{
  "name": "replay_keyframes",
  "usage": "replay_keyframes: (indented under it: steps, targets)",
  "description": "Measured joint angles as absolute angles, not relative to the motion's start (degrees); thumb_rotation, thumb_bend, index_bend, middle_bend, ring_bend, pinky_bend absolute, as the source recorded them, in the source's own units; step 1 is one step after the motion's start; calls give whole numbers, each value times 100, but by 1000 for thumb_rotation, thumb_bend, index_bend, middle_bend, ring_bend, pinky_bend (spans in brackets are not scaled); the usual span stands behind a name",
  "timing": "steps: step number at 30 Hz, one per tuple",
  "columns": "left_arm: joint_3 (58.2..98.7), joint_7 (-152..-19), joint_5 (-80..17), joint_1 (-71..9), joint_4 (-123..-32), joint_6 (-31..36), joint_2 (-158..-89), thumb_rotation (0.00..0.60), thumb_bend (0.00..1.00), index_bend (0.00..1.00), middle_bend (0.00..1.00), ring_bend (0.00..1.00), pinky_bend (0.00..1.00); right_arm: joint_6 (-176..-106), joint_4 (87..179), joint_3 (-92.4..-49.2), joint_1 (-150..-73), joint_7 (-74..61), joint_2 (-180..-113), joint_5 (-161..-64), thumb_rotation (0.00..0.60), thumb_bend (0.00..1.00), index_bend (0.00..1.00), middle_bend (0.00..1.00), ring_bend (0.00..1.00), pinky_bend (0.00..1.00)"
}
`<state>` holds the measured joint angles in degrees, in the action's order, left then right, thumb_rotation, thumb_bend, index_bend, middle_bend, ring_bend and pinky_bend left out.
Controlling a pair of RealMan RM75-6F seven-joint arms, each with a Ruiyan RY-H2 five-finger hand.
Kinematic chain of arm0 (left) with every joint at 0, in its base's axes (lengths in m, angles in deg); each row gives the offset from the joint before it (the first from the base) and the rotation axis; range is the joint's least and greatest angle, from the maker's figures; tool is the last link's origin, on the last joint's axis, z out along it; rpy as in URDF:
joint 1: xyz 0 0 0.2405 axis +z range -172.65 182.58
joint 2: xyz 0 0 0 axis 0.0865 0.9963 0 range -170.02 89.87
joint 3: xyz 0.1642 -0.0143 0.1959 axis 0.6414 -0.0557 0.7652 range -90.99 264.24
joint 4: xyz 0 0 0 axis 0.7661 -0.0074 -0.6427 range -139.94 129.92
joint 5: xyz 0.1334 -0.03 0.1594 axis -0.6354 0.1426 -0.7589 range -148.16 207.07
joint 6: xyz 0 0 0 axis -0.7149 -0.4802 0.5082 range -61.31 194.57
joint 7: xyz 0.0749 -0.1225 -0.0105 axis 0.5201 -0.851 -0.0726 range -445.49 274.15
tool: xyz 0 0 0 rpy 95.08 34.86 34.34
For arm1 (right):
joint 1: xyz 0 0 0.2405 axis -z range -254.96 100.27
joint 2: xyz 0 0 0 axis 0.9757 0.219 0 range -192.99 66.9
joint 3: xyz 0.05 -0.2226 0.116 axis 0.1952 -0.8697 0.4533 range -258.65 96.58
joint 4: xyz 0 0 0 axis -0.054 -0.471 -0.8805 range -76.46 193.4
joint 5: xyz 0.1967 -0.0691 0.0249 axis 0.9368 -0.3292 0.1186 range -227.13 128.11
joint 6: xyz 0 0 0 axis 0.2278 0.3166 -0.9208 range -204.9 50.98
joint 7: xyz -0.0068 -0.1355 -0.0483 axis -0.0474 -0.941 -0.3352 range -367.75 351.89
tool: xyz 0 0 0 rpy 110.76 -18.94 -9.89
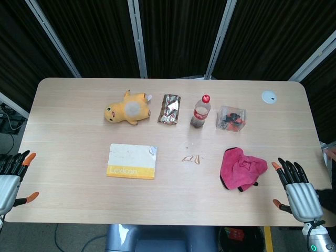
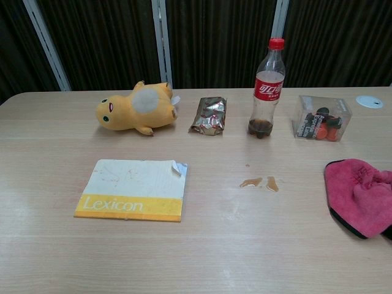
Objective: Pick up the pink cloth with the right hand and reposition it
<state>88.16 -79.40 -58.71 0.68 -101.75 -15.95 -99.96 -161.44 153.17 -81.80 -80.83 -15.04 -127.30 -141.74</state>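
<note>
Pink cloth [image 1: 242,168], crumpled, near-right on table [image 1: 73,199]; right hand [image 1: 297,189] empty, fingers spread, just right of it; risk: a shallow pinch lifts one fold, dragging cloth toward the small spill [image 1: 191,158].

1. A light wooden table [image 1: 79,131] with round corners carries everything.
2. Along the far side, in a row, lie a yellow plush toy [image 1: 128,108], a crinkly foil packet [image 1: 170,108], a nearly empty cola bottle [image 1: 200,111] standing upright, and a clear plastic box [image 1: 232,118] with small things inside.
3. A small white disc [image 1: 269,96] sits near the far right corner.
4. A white and yellow book [image 1: 132,161] lies flat nearer the front.
5. A little brown spill [image 2: 260,182], perhaps cola, marks the middle.
6. The pink cloth [image 1: 242,168] lies bunched up on the right.
</note>
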Motion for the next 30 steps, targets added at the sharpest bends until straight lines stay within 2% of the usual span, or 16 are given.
replay_keyframes:
  steps: [30]
  targets:
    - [8815, -8035, -5882, 38, -10146, -1556, -10017, 600, 31, 58, 0, 0, 0, -16096, 15356, -8144, -8089, -1495, -12794, -14089, 600, 0, 60, 0, 0, 42]
